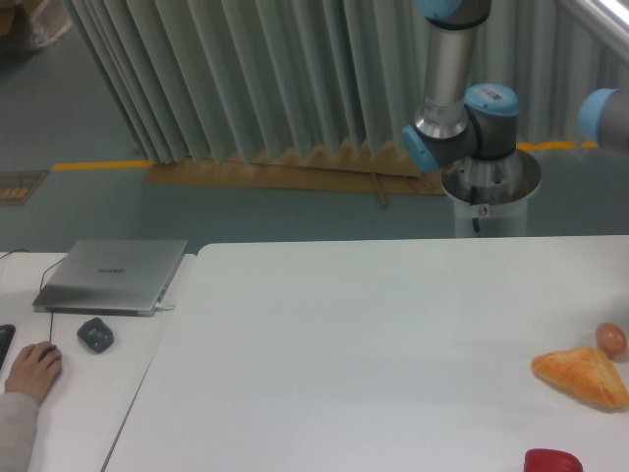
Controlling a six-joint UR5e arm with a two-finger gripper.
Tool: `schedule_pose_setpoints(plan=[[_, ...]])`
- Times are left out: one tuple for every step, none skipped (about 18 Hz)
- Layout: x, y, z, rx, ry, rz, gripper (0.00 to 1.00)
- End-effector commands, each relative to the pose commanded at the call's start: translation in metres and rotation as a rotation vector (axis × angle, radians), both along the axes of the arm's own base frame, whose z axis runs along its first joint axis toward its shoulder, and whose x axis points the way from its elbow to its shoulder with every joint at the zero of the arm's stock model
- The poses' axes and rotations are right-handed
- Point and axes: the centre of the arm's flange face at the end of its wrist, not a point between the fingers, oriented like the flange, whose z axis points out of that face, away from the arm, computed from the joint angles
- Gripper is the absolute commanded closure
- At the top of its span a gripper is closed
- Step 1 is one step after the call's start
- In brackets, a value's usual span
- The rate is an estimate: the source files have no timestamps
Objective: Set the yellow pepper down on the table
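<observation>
there is one big white bench (373,334). on it sit one piece of orange-brown bread (582,378), one small brown egg (611,339) and one red pepper (552,460). on the desk (69,393) beside it are one closed laptop (113,274) and one dark mouse (95,334). one person's hand (33,369) shows there. one robot arm (462,108) stands behind.

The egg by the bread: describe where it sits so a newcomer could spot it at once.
Go to the right edge of the white table. There lies an orange-brown triangular bread, and the egg sits just behind its far corner. It is the only small, round, pale brownish thing; the red pepper lies nearer the front edge.
</observation>
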Motion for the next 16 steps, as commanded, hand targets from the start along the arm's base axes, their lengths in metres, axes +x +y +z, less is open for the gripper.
schedule_pose_setpoints(plan=[[-0.004, -0.006, 0.001, -0.004, 0.004, -0.018, 0.0], [-0.013, -0.02, 0.001, -0.012, 0.009, -0.045, 0.0], [-0.022, -0.035, 0.001, -0.014, 0.01, -0.06, 0.0], [-0.027, -0.044, 0.0, -0.005, 0.007, -0.061, 0.0], [-0.028, -0.047, 0.0, 0.017, -0.003, -0.045, 0.0], [-0.03, -0.052, 0.002, 0.034, -0.007, -0.011, 0.0], [-0.03, -0.057, 0.0, 0.042, -0.017, 0.044, 0.0], [-0.031, -0.059, -0.003, 0.052, -0.029, 0.11, 0.0], [-0.031, -0.059, -0.003, 0.065, -0.037, 0.195, 0.0], [-0.033, -0.061, -0.002, 0.081, -0.044, 0.298, 0.0], [-0.036, -0.065, -0.003, 0.095, -0.056, 0.403, 0.0], [-0.038, -0.066, -0.004, 0.109, -0.064, 0.482, 0.0], [-0.04, -0.065, -0.008, 0.114, -0.074, 0.527, 0.0], [-0.043, -0.065, -0.011, 0.116, -0.081, 0.556, 0.0], [-0.045, -0.064, -0.01, 0.12, -0.078, 0.557, 0.0], [-0.047, -0.061, -0.009, 0.125, -0.07, 0.555, 0.0]])
